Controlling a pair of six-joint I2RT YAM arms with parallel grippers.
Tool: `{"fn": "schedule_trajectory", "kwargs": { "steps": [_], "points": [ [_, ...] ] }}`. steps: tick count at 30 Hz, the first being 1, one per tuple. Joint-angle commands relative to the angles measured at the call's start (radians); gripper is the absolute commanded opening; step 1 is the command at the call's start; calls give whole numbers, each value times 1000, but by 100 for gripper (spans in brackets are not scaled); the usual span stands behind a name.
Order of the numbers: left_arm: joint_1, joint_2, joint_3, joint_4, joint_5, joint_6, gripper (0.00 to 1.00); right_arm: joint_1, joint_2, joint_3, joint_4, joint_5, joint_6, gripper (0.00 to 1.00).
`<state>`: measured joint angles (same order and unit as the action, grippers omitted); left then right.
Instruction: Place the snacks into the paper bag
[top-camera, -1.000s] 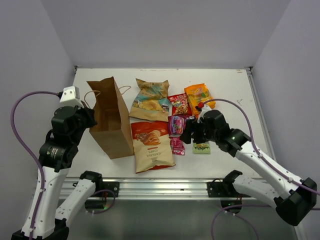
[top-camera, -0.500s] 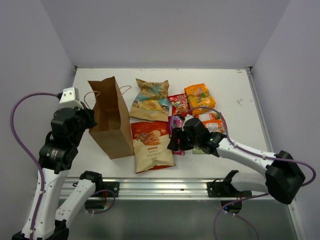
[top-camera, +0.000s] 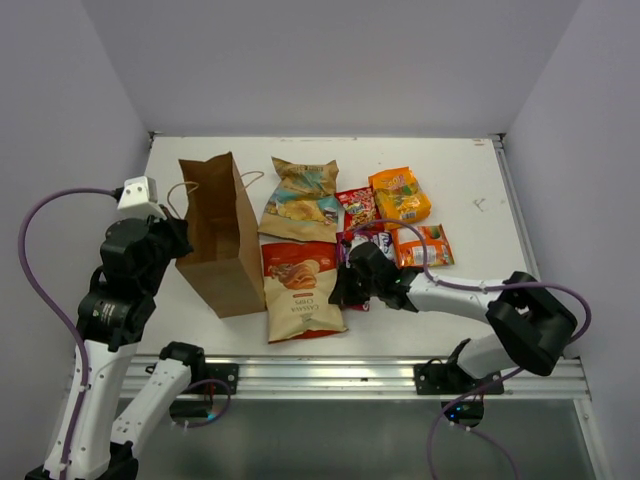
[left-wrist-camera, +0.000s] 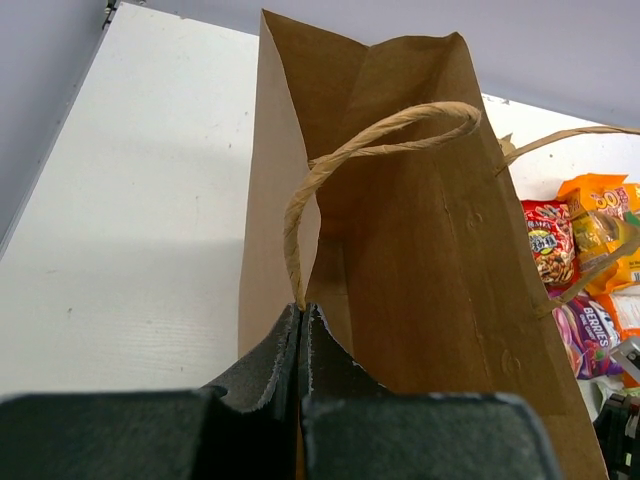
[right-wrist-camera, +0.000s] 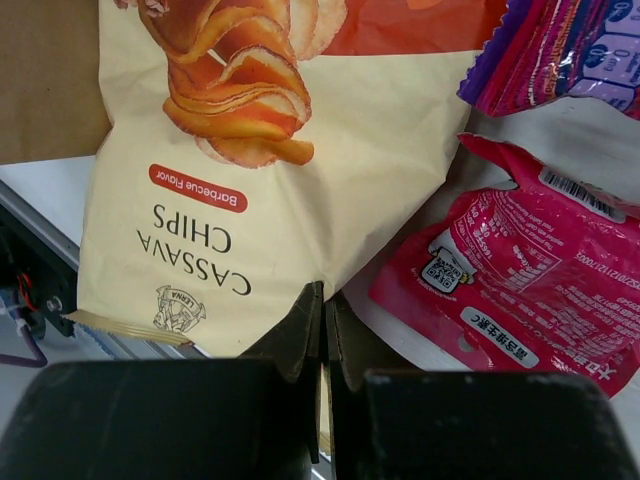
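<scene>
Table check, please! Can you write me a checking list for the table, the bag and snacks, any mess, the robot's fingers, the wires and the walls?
Surface: white table, few faint marks.
Job's things: paper bag upright; cassava chips bag, tan-blue chip bag and small packets lie flat beside it.
Clutter: nothing seen.
Grippers: left fingers shut on the paper bag's rim; right fingers shut, apparently pinching the cassava chips bag's edge.
Cables: purple cables loop off both arms.
Surroundings: plain pale walls; metal rail in front.

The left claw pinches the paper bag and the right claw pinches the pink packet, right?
No. The right wrist view shows the right claw pinching the cream chip bag by its edge; the pink packet lies beside it. The left claw does pinch the paper bag.
</scene>
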<state>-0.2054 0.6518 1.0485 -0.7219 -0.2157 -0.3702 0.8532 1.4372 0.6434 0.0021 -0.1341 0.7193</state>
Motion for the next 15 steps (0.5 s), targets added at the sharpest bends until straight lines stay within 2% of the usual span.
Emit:
{"fn": "schedule_trajectory", "kwargs": {
  "steps": [1, 3, 6, 9, 15],
  "points": [
    [-5, -6, -18, 15, 13, 28, 0, 10, -3, -4, 38, 10, -1, 0],
    [-5, -9, -13, 27, 16, 27, 0, 12, -38, 9, 1, 56, -17, 0],
    [-5, -14, -2, 39, 30, 30, 0, 14, -161, 56, -146, 131, -53, 0],
    [-5, -14, 7, 48, 39, 30, 0, 14, -283, 168, -380, 261, -113, 0],
    [-6, -7, 8, 62, 61, 22, 0, 14, -373, 438, -602, 390, -204, 0]
  ]
}}
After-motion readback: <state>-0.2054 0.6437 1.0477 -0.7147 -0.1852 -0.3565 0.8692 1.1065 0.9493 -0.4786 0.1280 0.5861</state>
